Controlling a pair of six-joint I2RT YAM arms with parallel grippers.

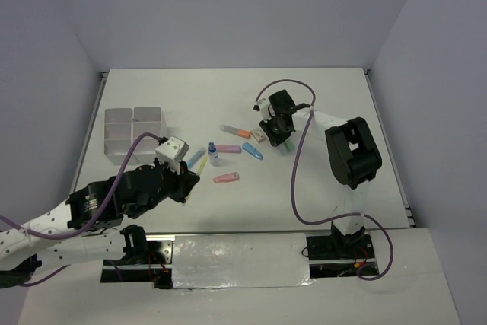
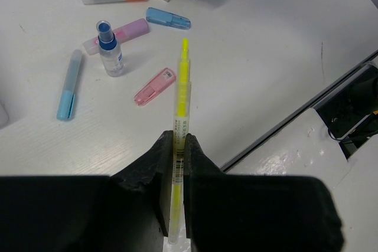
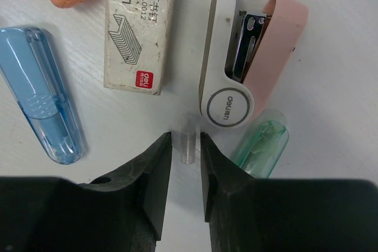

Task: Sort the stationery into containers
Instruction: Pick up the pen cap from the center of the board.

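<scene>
Yellow pen [image 2: 183, 81] is being pinched by the left tool [image 2: 179, 140]; the right tool [image 3: 185, 140] is closing around a small clear piece beside the stapler [image 3: 221, 104].

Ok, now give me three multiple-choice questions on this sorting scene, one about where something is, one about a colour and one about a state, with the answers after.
1. Seen from above, where on the table does the organizer stand?
A. on the left side
B. on the right side
C. between the arm bases

2. What colour is the pen held in the left gripper?
A. black
B. yellow
C. red

3. How is the blue-capped bottle placed?
A. lying on its side
B. inside the organizer
C. standing upright on the table

Answers:
1 A, the top view shows it at the table's left side.
2 B, the left wrist view shows a yellow barrel clamped in the jaws.
3 C, its cap points up and its base rests on the tabletop.
</scene>
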